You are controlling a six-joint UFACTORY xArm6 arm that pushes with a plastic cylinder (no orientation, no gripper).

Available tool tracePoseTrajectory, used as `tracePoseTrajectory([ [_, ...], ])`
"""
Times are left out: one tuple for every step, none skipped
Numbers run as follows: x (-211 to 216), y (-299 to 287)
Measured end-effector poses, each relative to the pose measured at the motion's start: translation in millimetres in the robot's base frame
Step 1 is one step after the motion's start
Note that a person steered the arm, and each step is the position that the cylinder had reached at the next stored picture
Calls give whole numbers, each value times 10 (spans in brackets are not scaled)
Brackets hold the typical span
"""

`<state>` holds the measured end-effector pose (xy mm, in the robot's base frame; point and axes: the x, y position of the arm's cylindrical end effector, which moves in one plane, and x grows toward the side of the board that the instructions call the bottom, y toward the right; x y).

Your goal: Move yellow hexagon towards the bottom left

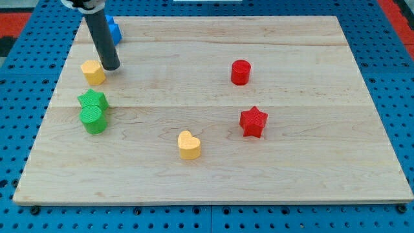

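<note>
- My tip (111, 66) sits on the table (213, 184), touching or just beside the yellow hexagon (93, 71), on its right, twd the view's top.
- No pincer on this rig, just the rod, so nothing clenched or released.
- Yellow hexagon: near table's left edge, upper part.
- Blue block (114, 30) above it, partly hidden behind rod; shape unclear.
- Green star (93, 100) just below hexagon, green cylinder (94, 119) touching that.
- Yellow heart (189, 145), red star (253, 122), red cylinder (240, 72): well apart, to hexagon's right.
</note>
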<state>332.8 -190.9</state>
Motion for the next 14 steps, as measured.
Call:
tracePoseTrajectory([
  [-532,-378],
  [-115,-457],
  [106,-667],
  [351,-194],
  [299,240],
  [415,789],
  [611,939],
  [141,766],
  [162,489],
  [638,446],
  [983,538],
  [1436,652],
  [1518,707],
  [1405,828],
])
